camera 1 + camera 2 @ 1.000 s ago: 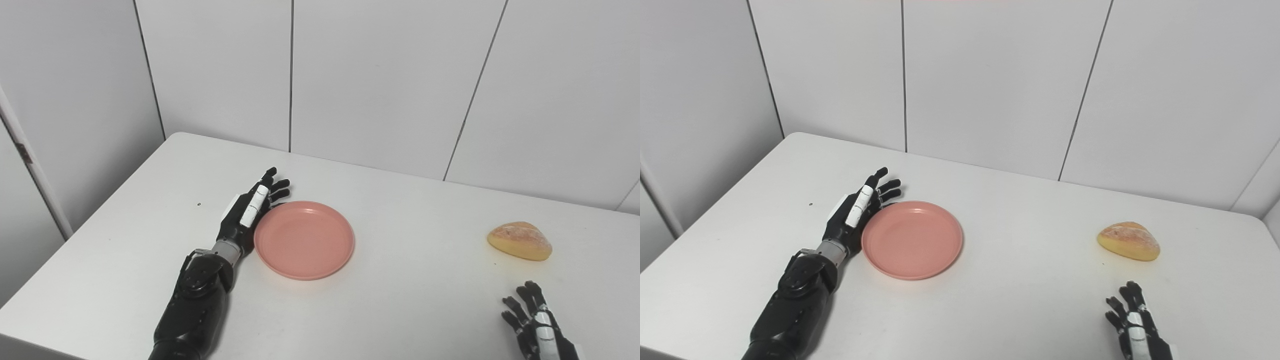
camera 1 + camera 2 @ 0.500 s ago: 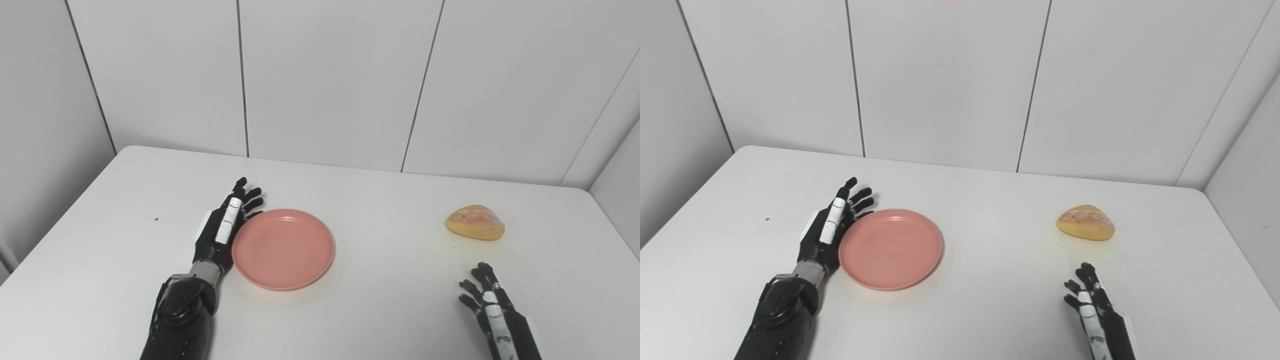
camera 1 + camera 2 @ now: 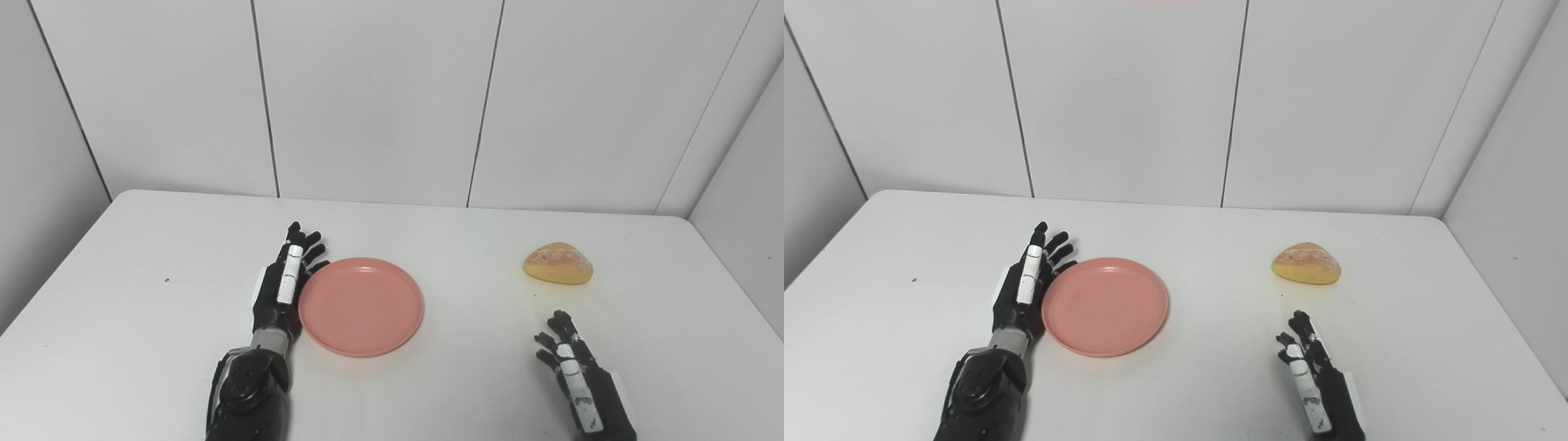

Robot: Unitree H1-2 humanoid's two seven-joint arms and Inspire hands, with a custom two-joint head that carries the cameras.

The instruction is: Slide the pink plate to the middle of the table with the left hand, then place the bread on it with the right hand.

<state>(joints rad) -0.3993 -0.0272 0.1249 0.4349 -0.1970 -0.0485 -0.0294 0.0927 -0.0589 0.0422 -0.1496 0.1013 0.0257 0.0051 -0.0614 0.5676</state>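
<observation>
The pink plate (image 3: 361, 305) lies flat on the white table (image 3: 153, 331), a little left of its middle. My left hand (image 3: 283, 286) is open with straight fingers, its edge against the plate's left rim. The bread (image 3: 558, 263), a golden roll, lies on the table at the right, apart from the plate. My right hand (image 3: 572, 367) is open and empty near the front edge, a short way in front of the bread and not touching it. Both also show in the right eye view: plate (image 3: 1105, 305), bread (image 3: 1306, 263).
White wall panels (image 3: 380, 98) rise just behind the table's far edge and a side wall (image 3: 747, 196) stands close to its right edge. A small dark speck (image 3: 166, 280) marks the table at the left.
The camera has swung to the right, so the whole scene shifted. The left hand stays against the plate's rim. The right hand stays over the table, about as far from the bread as before.
</observation>
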